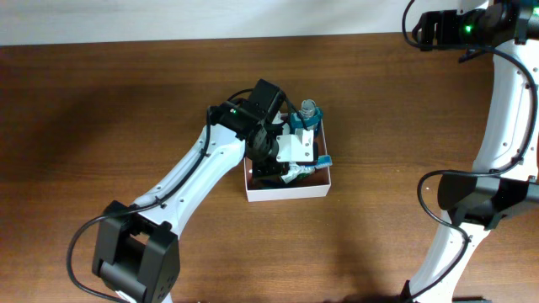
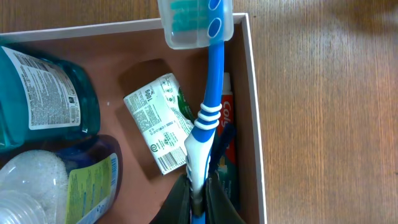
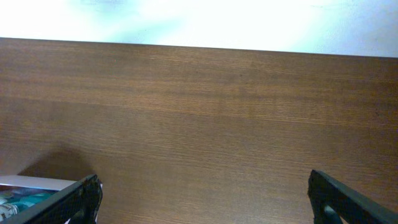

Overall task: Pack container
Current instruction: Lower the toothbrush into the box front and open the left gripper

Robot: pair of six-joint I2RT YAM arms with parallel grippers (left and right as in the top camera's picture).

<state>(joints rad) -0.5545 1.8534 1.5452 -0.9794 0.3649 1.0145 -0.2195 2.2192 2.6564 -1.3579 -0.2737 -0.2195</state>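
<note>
My left pincer (image 2: 199, 196) is closed tight on the handle end of a blue-and-white plastic toothbrush (image 2: 208, 93), at the bottom centre of the left wrist view. I hold it by the tail so that the whole length runs up the frame along the right-hand wall of the shallow square container with thin white walls and a reddish-brown floor (image 2: 252, 93). The clear cap over the bristles (image 2: 196, 22) overlaps the container's far wall at the top of the frame, so I judge the brush is not yet lying flat.

That right-hand strip is not a free lane. A big translucent blue bottle with a printed label (image 2: 43, 93) fills the upper left, a second blue bottle with a frosted cap (image 2: 87, 180) the lower left, a crumpled white sachet with green print (image 2: 158, 127) lies mid-floor, and a red toothpaste tube (image 2: 229, 124) lies against the wall beneath the brush.

In the overhead view the container (image 1: 286, 192) sits mid-table, my left arm over it.

My right pincer (image 3: 208, 202) stands wide apart and holds nothing, over the bare brown wooden table (image 3: 199, 112), with a corner of the container at the lower left edge of its view. I judge it is parked clear.
</note>
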